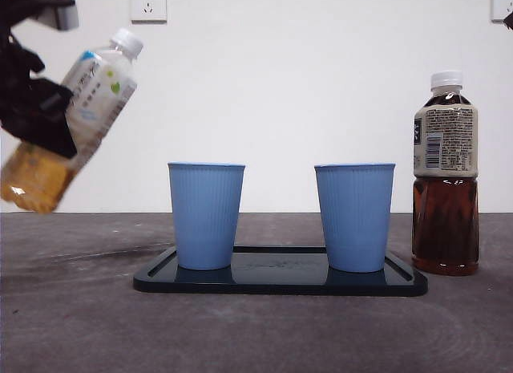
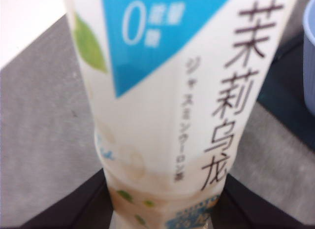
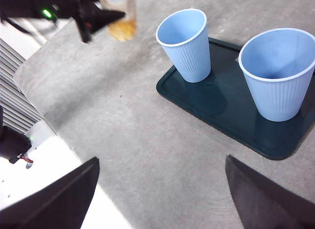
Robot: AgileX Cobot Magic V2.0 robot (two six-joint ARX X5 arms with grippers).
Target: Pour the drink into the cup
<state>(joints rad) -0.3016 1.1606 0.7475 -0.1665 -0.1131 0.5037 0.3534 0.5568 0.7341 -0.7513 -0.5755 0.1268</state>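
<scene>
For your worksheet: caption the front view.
Left gripper tilts capped tea bottle beside two blue cups on tray.

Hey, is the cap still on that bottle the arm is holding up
Yes, shut. The white cap sits on the tilted tea bottle held by the left gripper, up left of the cups; nothing is pouring.

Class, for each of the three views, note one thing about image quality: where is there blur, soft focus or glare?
Front view: the tilted tea bottle held by the left gripper is smeared at its amber base, while the cups and dark bottle stay sharp. Left wrist view: the label fills the picture, soft-focused. Right wrist view: overexposed white at the table edge; cups crisp.
</scene>
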